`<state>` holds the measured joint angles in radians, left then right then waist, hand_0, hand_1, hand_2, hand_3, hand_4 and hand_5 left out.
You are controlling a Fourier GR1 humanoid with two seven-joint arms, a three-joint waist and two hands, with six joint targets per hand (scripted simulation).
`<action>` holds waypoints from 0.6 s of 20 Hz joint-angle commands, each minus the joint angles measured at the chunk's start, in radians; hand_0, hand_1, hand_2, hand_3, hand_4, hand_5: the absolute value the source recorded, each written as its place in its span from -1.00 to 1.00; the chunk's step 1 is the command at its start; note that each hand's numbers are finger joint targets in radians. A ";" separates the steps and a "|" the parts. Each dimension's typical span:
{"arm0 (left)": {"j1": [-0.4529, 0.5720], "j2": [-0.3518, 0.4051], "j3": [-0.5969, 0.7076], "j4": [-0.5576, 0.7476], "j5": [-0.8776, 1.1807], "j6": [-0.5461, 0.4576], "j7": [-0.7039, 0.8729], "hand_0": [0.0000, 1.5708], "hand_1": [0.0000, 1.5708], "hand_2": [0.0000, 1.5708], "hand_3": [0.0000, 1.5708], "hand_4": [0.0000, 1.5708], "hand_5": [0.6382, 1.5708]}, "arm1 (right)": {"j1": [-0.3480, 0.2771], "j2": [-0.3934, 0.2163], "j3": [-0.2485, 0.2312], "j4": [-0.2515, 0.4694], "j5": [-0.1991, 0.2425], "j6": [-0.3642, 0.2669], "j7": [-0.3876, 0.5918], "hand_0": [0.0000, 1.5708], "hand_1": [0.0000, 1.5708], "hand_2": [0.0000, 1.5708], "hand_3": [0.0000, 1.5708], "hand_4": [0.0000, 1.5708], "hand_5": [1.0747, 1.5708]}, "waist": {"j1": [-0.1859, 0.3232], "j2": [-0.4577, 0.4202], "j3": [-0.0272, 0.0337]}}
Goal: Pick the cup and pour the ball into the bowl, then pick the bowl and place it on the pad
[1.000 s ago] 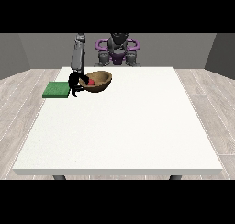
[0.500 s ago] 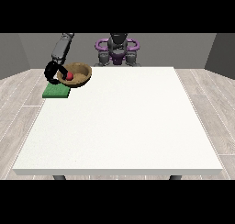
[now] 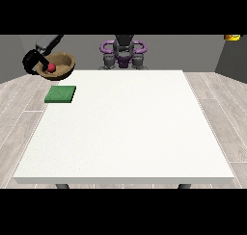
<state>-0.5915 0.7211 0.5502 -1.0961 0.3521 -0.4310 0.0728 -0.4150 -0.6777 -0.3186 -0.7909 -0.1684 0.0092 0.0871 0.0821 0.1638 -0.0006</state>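
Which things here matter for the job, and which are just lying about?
Job:
- wooden bowl, held up by the hand at the view's left
- red ball inside the bowl
- green pad on the table

Lying about:
- yellow object, top right corner

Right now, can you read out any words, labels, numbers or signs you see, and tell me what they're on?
None can be read: the bowl, the red ball, the green pad and the white table carry no visible writing.

Brown bowl (image 3: 59, 66) with red ball (image 3: 51, 68) held above green pad (image 3: 61, 94).
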 commanded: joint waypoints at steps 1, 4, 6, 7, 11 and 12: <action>0.026 0.005 -0.002 0.029 -0.015 -0.017 -0.071 -1.00 -1.00 -1.00 -1.00 0.54 0.96 | -0.076 -0.055 -0.012 0.005 -0.001 0.021 0.066 1.00 1.00 1.00 -0.41 0.41 0.99 | -0.010 0.018 0.0004; -0.001 0.062 0.036 0.087 -0.004 -0.020 -0.103 -1.00 -1.00 -1.00 -1.00 0.54 0.97 | -0.086 -0.013 -0.007 0.010 0.011 0.007 -0.013 1.00 1.00 1.00 -0.41 0.41 0.99 | -0.029 0.083 0.0007; 0.062 0.019 0.017 0.090 -0.015 -0.024 -0.124 -1.00 -1.00 -1.00 -1.00 0.55 0.96 | -0.055 0.035 -0.002 0.012 0.013 -0.037 0.033 1.00 1.00 1.00 -0.38 0.37 0.99 | -0.031 0.004 0.0004; 0.016 0.105 0.049 0.093 0.044 -0.079 -0.047 -1.00 -1.00 -1.00 -1.00 0.55 0.96 | -0.062 -0.007 -0.053 0.090 -0.014 0.008 -0.045 1.00 1.00 1.00 -0.45 0.36 0.97 | -0.008 0.064 0.0013; 0.031 0.072 0.020 0.101 -0.003 -0.038 -0.110 -1.00 -1.00 -1.00 -1.00 0.54 0.97 | -0.092 0.094 -0.011 0.069 -0.006 -0.030 -0.028 1.00 1.00 1.00 -0.43 0.34 0.99 | -0.024 0.054 0.0007; 0.015 0.069 0.018 0.069 0.015 -0.015 -0.069 -1.00 -1.00 -1.00 -1.00 0.53 0.97 | -0.086 0.104 -0.020 0.106 -0.005 -0.032 -0.068 1.00 1.00 1.00 -0.42 0.33 1.00 | -0.020 0.047 0.0013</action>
<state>-0.5698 0.7854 0.5770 -1.0183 0.3641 -0.4682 -0.0159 -0.4945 -0.6288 -0.3454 -0.7163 -0.1780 -0.0022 0.0515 0.0674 0.2230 0.0001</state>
